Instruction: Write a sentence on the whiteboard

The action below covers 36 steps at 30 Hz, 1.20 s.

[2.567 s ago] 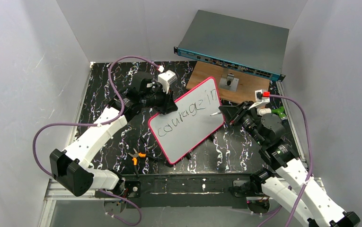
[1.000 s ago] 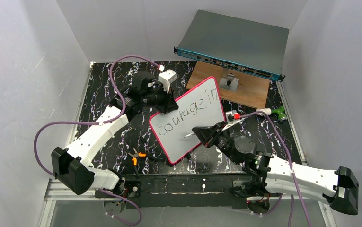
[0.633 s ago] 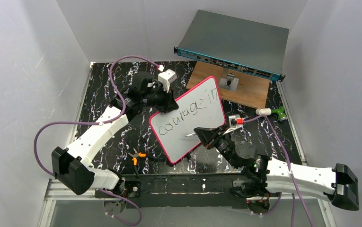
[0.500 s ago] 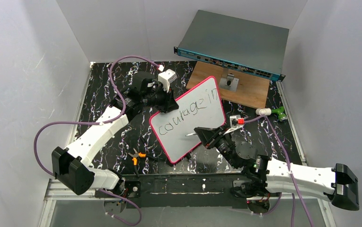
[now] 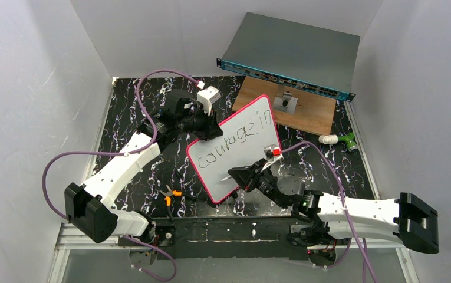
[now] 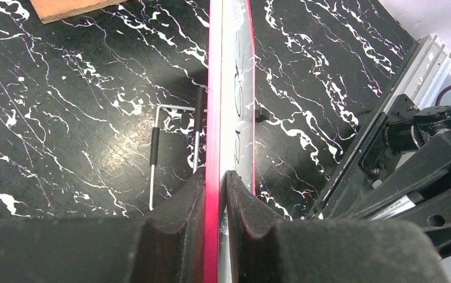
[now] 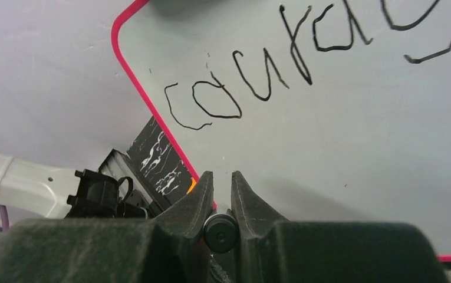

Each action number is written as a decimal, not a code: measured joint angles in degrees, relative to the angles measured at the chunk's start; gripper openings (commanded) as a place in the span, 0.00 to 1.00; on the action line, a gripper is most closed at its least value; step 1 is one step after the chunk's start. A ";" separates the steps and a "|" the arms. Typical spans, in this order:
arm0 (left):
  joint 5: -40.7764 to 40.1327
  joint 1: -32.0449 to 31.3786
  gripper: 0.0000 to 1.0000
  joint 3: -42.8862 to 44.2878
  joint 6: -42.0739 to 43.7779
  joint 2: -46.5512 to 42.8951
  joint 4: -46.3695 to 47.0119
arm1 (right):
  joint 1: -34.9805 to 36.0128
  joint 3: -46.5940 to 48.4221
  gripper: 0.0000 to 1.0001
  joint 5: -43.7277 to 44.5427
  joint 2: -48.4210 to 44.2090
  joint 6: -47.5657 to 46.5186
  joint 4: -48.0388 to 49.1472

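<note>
The whiteboard (image 5: 237, 150) with its pink-red frame stands tilted over the middle of the mat. My left gripper (image 5: 208, 131) is shut on its upper left edge, which shows edge-on in the left wrist view (image 6: 216, 118). Black writing (image 5: 234, 143) reads "courage in" in one slanted line; the rest of the sentence is not on the board. My right gripper (image 5: 234, 177) is shut on a black marker (image 7: 220, 232) near the board's lower left part, below the word's first letters (image 7: 234, 88). The marker's tip points down and left.
A grey-teal network switch box (image 5: 290, 56) rests at the back on a wooden board (image 5: 305, 115) with a small metal part. Orange-handled pliers (image 5: 168, 194) lie by the front left. A green and white object (image 5: 338, 140) lies at the right. A bent metal wire stand with black sleeves is under the whiteboard.
My right gripper with the marker has moved from the board's right edge down and left to its lower left part. The left gripper and board have stayed still.
</note>
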 measured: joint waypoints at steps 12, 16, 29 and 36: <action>-0.02 0.00 0.00 -0.81 -0.63 -0.35 1.05 | 0.81 1.77 0.01 -5.92 7.82 -1.57 6.80; -0.15 0.02 0.00 -0.90 -1.51 -0.35 1.22 | 1.51 2.82 0.01 -6.99 11.04 -2.21 9.20; -3.69 0.02 0.00 -4.20 -4.33 -3.65 2.25 | 2.03 2.89 0.01 -4.87 11.98 -1.97 12.50; -4.37 0.02 0.00 -4.59 -4.83 -4.13 2.45 | 2.03 2.89 0.01 -3.82 14.27 -1.01 12.83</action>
